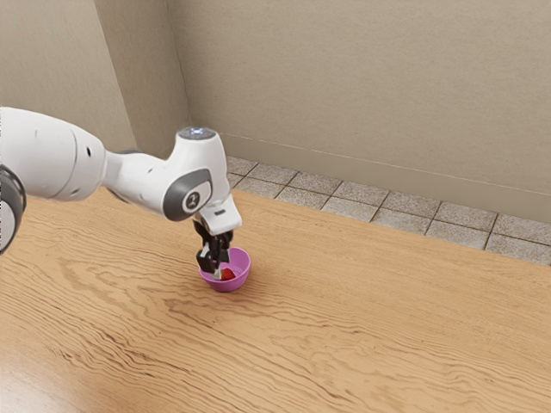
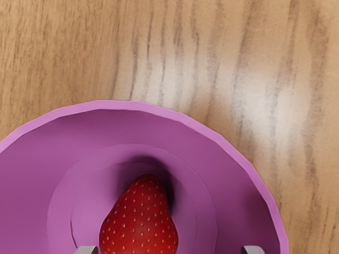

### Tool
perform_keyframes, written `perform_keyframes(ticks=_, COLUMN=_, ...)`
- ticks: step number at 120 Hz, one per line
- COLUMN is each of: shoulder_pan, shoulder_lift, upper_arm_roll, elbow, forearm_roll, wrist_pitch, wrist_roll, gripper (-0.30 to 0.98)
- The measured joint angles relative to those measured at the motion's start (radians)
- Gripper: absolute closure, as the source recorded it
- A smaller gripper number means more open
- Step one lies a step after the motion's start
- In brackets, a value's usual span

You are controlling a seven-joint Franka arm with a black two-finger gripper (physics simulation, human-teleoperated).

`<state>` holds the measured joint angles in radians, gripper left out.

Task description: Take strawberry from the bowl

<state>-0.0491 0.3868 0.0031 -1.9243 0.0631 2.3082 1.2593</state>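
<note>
My gripper (image 1: 216, 272) reaches down into the pink-purple bowl (image 1: 244, 274), its fingertips inside the rim on the side toward the arm. The red strawberry (image 1: 228, 274) lies in the bowl, right beside the fingertips. From the wrist camera, the gripper (image 2: 169, 250) has two pale fingertips wide apart, so it is open. Between them, nearer to one, is the strawberry (image 2: 140, 219), resting on the floor of the bowl (image 2: 238, 196) with its narrow end visible. Its broad end is cut off by the picture's edge.
Wood-grained table (image 1: 344, 327) surrounds the bowl on all sides. Beyond the table's far edge are floor tiles (image 1: 353, 208) and a beige wall (image 1: 370, 95).
</note>
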Motion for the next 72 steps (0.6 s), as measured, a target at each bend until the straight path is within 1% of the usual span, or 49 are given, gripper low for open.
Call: perform_keyframes(ticks=72, shoulder_pan=0.009, shoulder_lift=0.095, upper_arm_roll=-0.008, elbow=0.061, forearm_roll=-0.006, wrist_pitch=0.024, wrist_roll=0.085, gripper=0.38)
